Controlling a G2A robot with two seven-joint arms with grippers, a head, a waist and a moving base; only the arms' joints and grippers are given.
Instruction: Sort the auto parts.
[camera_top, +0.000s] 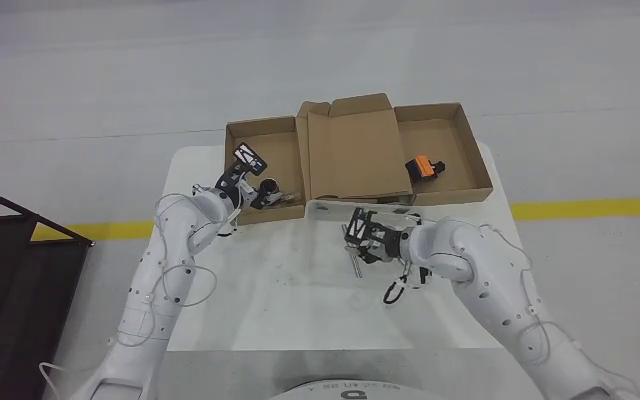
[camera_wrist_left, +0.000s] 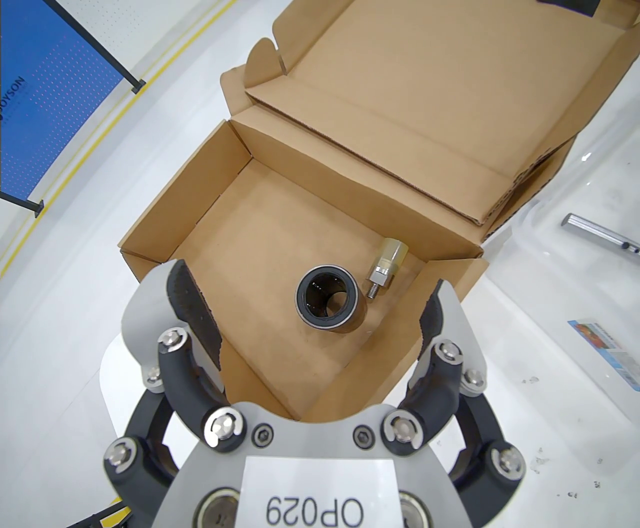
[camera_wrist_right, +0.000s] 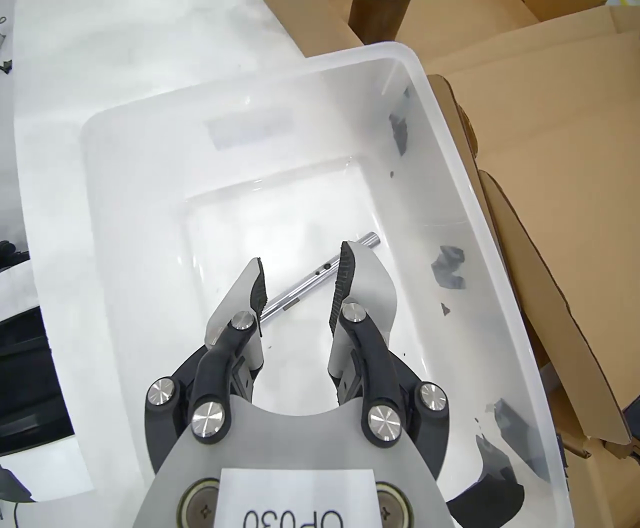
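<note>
My left gripper (camera_wrist_left: 312, 295) hangs open over the left cardboard box (camera_wrist_left: 200, 220), empty. Below it on the box floor lie a black cylindrical bushing (camera_wrist_left: 327, 302) and, beside it, a small metal threaded fitting (camera_wrist_left: 385, 267). My right gripper (camera_wrist_right: 300, 282) is open inside the clear plastic bin (camera_wrist_right: 445, 130), its fingers (camera_wrist_right: 257, 287) on either side of a slim metal rod (camera_wrist_right: 312, 277) lying on the bin floor. In the top view the left gripper (camera_top: 255, 188) is at the left box (camera_top: 262, 132) and the right gripper (camera_top: 360, 238) is over the bin (camera_top: 325, 207).
An orange and black part (camera_top: 425, 166) lies in the right cardboard box (camera_top: 470, 140). The boxes' open lid flaps (camera_top: 355, 150) stand between them, close behind the bin. A small printed label is stuck on the side wall of the clear plastic bin.
</note>
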